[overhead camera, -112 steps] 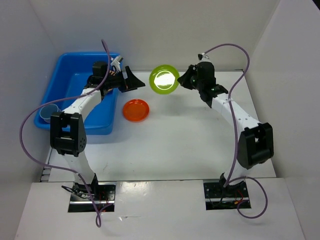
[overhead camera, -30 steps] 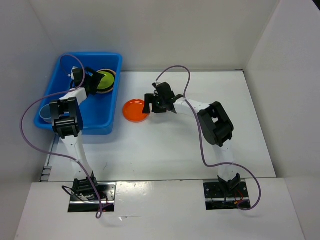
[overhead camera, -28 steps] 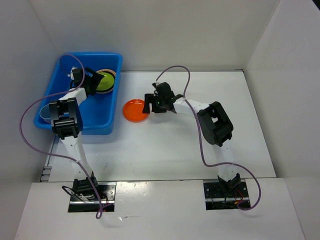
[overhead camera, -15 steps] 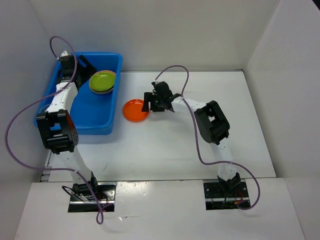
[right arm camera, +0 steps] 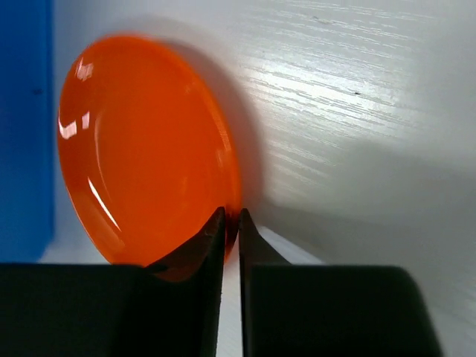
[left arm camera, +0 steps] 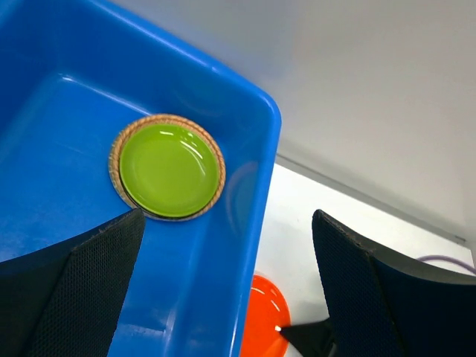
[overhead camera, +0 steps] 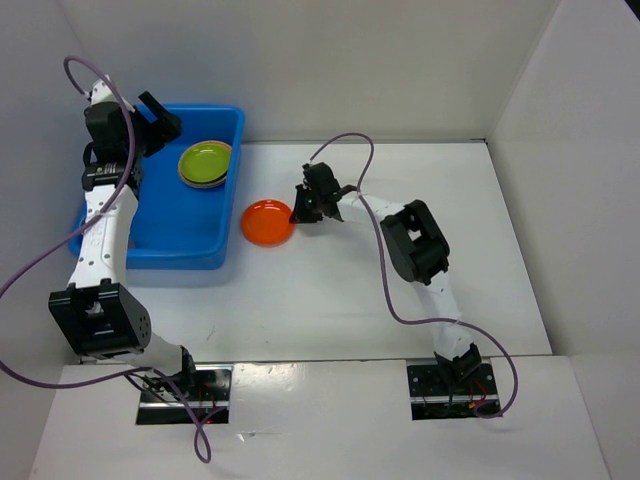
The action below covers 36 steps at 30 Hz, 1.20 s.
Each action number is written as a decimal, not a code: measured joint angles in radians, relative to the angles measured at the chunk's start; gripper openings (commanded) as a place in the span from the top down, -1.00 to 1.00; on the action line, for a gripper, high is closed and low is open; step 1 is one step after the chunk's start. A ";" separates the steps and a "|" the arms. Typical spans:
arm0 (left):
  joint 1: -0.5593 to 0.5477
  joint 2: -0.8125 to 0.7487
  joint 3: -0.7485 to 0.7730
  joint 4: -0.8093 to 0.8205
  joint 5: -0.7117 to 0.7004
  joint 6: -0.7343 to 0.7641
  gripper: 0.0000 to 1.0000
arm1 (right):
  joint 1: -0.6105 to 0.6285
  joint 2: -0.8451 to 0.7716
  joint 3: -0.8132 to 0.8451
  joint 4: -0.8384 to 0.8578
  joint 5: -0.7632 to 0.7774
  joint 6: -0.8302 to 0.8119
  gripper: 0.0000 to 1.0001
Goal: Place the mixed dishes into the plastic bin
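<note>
Jaws, right: the right gripper (right arm camera: pixel 230 222) is clenched on the rim of the orange plate (right arm camera: pixel 141 149), the two black tips almost meeting with only the thin edge between them
Jaws, left: the left gripper (left arm camera: pixel 227 219) is released, its two sides set wide apart at the bottom corners of the wrist view, with nothing between them
Orange plate: on the white table (overhead camera: pixel 330 290), outside the bin (overhead camera: pixel 170 215) and just beside its right wall; the wrist view does not show whether it lies flat or is tipped up
Bin: bright blue tub at the far left of the table, long side running away from the arms, rim all round
Green plate: the green plate (left arm camera: pixel 171 169) lies inside the bin near its far right corner, face up and glossy
Tan plate: the tan plate (left arm camera: pixel 113 160) lies directly under the green one, showing only as a woven ring around its edge
Left arm: rises tall from its base at the near left, with the gripper held high over the bin's far left corner and touching nothing
Right arm: reaches from its base at the near right across the table toward the left, folded at the elbow, wrist low at the plate's right edge
Cables: a purple cable (overhead camera: pixel 350 150) arcs over the right arm's wrist; another loops out past the left arm
Surroundings: plain white walls close in the table on three sides
</note>
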 measured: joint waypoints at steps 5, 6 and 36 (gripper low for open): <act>0.000 -0.005 -0.050 -0.003 0.070 0.002 -0.98 | 0.000 0.003 0.024 -0.006 0.024 0.039 0.98; 0.000 -0.005 -0.055 -0.006 0.089 0.003 -0.98 | 0.000 0.000 0.024 -0.009 0.038 0.042 0.98; -0.230 0.184 -0.092 0.168 0.948 0.016 -0.91 | -0.025 -0.776 -0.333 0.036 0.204 -0.063 0.98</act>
